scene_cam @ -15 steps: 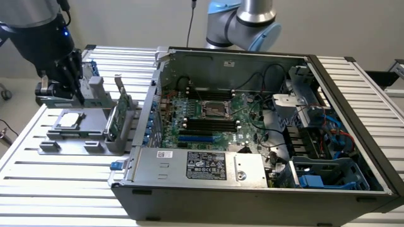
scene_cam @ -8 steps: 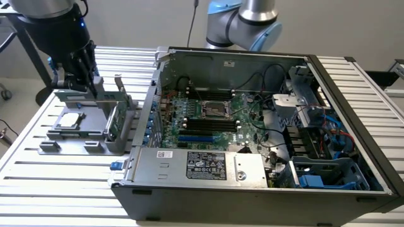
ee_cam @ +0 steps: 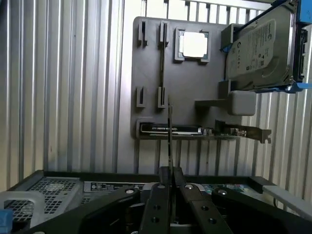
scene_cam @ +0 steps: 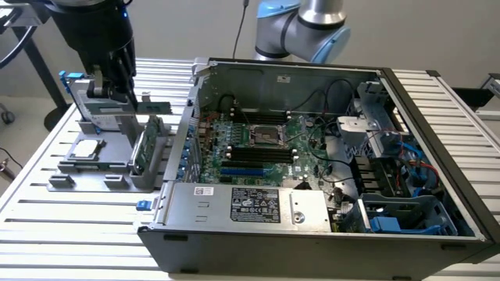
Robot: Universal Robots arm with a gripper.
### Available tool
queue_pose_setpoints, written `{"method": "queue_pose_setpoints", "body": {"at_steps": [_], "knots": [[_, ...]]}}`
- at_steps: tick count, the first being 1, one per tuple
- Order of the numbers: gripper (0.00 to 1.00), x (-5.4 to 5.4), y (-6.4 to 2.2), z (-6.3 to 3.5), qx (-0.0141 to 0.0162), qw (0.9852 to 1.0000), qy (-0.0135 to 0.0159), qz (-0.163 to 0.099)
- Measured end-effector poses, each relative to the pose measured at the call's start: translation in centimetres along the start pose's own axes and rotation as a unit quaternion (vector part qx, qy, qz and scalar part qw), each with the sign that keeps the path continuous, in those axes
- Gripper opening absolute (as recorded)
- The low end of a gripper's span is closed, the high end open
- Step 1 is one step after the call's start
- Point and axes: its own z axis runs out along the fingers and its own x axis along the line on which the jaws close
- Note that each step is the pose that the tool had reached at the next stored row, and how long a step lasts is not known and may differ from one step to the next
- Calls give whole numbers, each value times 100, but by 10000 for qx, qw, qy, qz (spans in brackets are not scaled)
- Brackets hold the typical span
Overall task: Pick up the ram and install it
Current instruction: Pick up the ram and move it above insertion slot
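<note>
Slatted aluminium table [scene_cam: 78, 234] carries everything, white wall behind. On the exterior view's left sits a grey fixture plate [scene_cam: 117, 175], with a processor [scene_cam: 88, 147] lying flat on it and a hard drive [scene_cam: 93, 114] in a blue frame standing at its back.

My tool [scene_cam: 129, 93] hangs over that plate, clear of it, jaws closed on the ram [scene_cam: 156, 109]. The green stick juts out of the grip toward the exterior view's right, off the fixture. Wrist view confirms the grip: tool [ee_cam: 169, 171] pinched on the ram [ee_cam: 169, 136], seen edge-on as a thin dark line. Beyond it are the fixture plate [ee_cam: 151, 73], processor [ee_cam: 193, 45] and hard drive [ee_cam: 261, 48].

Just right of the tool an expansion card [scene_cam: 149, 146] stands on edge in the plate, untouched.

Further right is the open computer case [scene_cam: 312, 240], lying on its side, motherboard facing up. The black memory slots [scene_cam: 258, 153] sit near the board's middle, well apart from the ram, to the exterior view's right of the tool and lower. Slots run along the exterior view's left-right; the ram's long axis looks roughly the same way, as far as I can judge. The case wall stands between the tool and the slots. Arm [scene_cam: 305, 29] joints show behind the case.
</note>
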Motion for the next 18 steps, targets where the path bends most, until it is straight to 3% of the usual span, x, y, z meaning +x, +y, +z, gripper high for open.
{"method": "queue_pose_setpoints", "body": {"at_steps": [4, 7, 12, 18], "knots": [[14, -3, -169, -84, -1, 10000, -83, -18], [14, 0, -300, -113, -2, 9999, -123, -29], [14, 10, -528, -127, -3, 9998, -169, -42], [14, 22, -800, -136, -4, 9998, -195, -53]]}}
